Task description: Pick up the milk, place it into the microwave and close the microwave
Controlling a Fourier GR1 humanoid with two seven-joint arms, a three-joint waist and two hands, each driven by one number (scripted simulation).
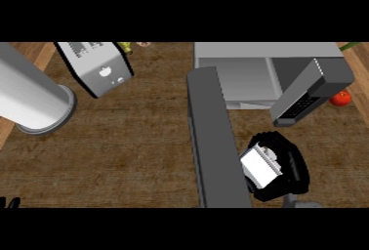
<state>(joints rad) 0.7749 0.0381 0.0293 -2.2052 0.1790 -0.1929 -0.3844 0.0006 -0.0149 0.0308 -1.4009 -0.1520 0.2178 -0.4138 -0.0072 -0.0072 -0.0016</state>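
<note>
Brown wooden tabletop (130, 141) bearing an open grey box-shaped microwave (267, 50), its long grey door (213, 136) swung out toward the viewer. Black right hand (290, 168) just right of the door, outside the cavity, fingers clenched round the white milk carton (258, 167). Black left hand (9, 202) at lower left edge, fingers straight and released

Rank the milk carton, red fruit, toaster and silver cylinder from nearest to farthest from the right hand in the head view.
1. Milk carton: held in the right hand.
2. Red fruit: upper right of the view.
3. Toaster: upper left, beyond the open microwave door.
4. Silver cylinder: at the left edge, farthest.
</note>
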